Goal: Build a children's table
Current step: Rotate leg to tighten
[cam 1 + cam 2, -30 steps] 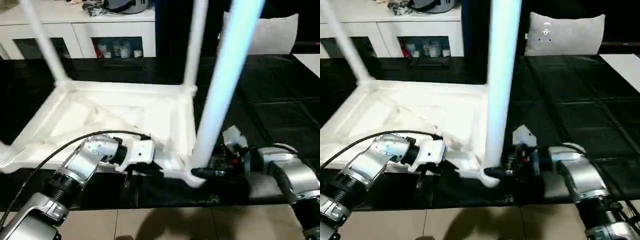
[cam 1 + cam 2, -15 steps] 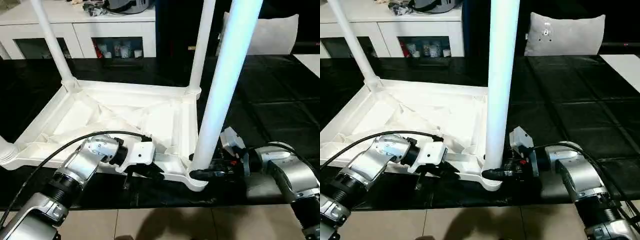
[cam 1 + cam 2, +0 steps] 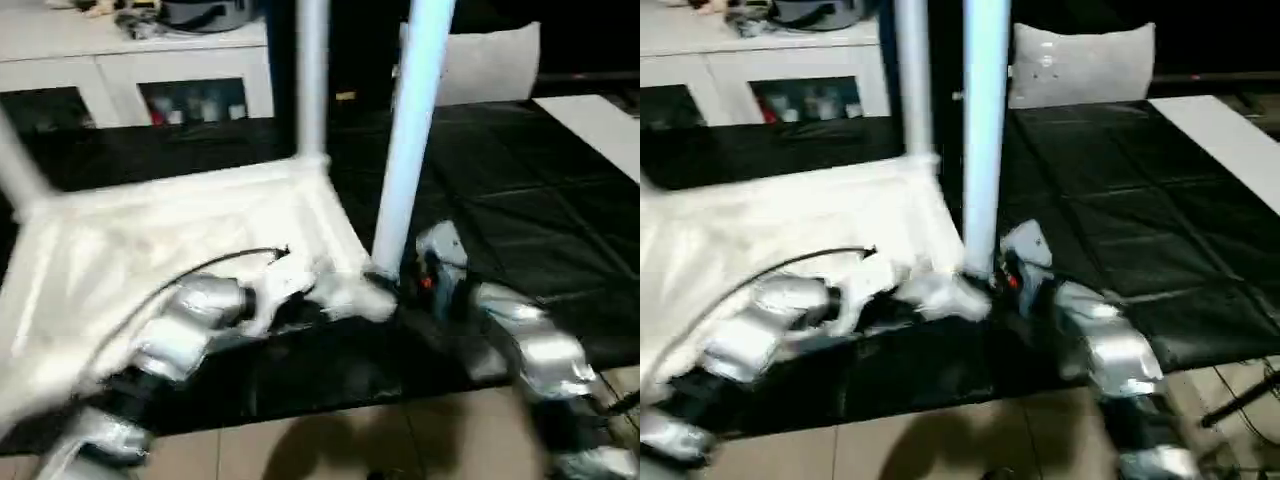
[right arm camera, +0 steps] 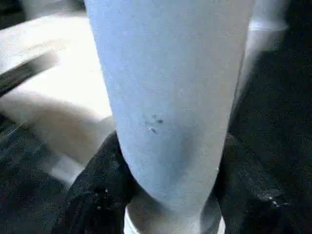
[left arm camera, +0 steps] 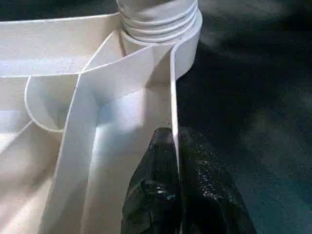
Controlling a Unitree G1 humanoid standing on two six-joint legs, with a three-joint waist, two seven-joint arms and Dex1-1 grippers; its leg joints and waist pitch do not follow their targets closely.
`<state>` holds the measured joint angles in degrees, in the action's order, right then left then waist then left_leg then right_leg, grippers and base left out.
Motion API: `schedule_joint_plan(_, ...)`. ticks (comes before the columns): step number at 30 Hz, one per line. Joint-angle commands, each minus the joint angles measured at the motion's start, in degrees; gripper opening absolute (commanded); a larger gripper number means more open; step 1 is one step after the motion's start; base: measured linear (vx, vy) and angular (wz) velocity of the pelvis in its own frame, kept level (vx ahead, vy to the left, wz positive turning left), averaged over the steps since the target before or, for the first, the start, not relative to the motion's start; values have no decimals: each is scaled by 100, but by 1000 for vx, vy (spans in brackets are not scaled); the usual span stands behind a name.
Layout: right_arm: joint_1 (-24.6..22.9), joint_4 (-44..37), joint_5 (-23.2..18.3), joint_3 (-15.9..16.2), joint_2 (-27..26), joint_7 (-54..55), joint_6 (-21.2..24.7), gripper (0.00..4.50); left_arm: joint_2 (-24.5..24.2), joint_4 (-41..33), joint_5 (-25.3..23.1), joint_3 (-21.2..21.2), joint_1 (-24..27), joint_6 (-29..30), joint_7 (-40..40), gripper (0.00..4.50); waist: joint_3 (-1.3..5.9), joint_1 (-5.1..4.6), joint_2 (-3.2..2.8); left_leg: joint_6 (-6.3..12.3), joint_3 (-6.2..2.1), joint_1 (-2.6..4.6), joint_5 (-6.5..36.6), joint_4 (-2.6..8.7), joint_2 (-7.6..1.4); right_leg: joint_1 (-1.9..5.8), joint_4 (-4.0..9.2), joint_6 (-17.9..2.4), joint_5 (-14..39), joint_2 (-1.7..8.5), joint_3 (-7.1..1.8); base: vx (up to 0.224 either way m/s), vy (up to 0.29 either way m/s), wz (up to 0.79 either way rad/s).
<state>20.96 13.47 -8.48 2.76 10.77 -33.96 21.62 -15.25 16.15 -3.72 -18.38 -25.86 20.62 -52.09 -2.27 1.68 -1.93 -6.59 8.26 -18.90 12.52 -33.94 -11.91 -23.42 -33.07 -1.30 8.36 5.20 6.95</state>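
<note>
Pinching the tabletop's rim (image 5: 171, 87), left gripper (image 5: 176, 161); right gripper (image 4: 165, 195) clasps a leg (image 4: 170, 83).

A large black-covered work surface (image 3: 560, 200) spans the scene. Behind its far edge stands a white cabinet (image 3: 150, 70) with glass doors and clutter on top. A pale cushion (image 3: 1085, 65) sits at the far right. Beige floor tiles (image 3: 330, 450) run along the near edge.
</note>
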Motion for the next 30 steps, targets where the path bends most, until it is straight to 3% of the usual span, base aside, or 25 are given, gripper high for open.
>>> schedule_joint_plan(1, 179, 675, 86, 221, -487, 762, 25, 200, 676, -185, -33, -283, -289, 54, 521, 0, 305, 33, 8, 191, 70, -111, 1030, 411, 9, 324, 519, -528, 2699, 259, -215, 0, 0, 0)
schedule_joint_plan(2, 182, 680, 87, 221, -490, 768, 21, 200, 681, -182, -37, -283, -291, 55, 529, 0, 312, 45, 7, 199, 68, -100, 1039, 400, 14, 324, 526, -518, 2739, 265, -205, 0, 0, 0)
schedule_joint_plan(3, 248, 801, 30, 114, -639, 975, -118, 256, 861, -75, -126, -257, -355, 117, 843, 0, 321, 61, 19, 280, 74, -126, 1014, 401, 18, 344, 527, -490, 2664, 266, -216, 0, 0, 0)
schedule_joint_plan(10, 152, 642, 82, -120, -830, 1127, -353, 321, 725, -309, -318, -322, -273, 327, 898, 0, 337, 97, -3, 386, 54, -155, 881, 427, -21, 378, 440, -675, 2077, 271, -242, 0, 0, 0)
schedule_joint_plan(14, 26, 477, -53, -155, -456, 615, -645, 362, 436, -175, -375, -246, -250, 55, 732, 0, 336, 108, -8, 432, 63, -148, 931, 426, -24, 383, 432, -744, 1961, 265, -252, 0, 0, 0)
schedule_joint_plan(20, -223, 42, -280, -62, 388, -674, -777, 409, -43, 200, -370, -186, -327, -549, 394, 0, 328, 203, -15, 539, 69, -150, 912, 413, -27, 396, 432, -748, 1908, 257, -255, 0, 0, 0)
schedule_joint_plan(22, -310, -116, -295, 38, 965, -1457, -833, 409, -388, 488, -385, -265, -386, -1074, -18, 0, 330, 220, -4, 555, 71, -146, 960, 409, -23, 406, 438, -703, 2004, 255, -255, 0, 0, 0)
schedule_joint_plan(26, -253, -65, -405, 17, 1270, -1998, -1086, 409, -628, 582, -220, -359, -358, -1594, -589, 0, 324, 225, 1, 556, 71, -138, 989, 413, -28, 381, 447, -705, 2171, 271, -249, 0, 0, 0)
schedule_joint_plan(30, -192, -141, -835, 160, 1679, -3177, -926, 373, -1093, 500, -61, -616, -301, -2147, -1635, 0, 349, 284, 0, 685, 76, -128, 796, 397, -84, 375, 354, -1011, 1636, 272, -281, 0, 0, 0)
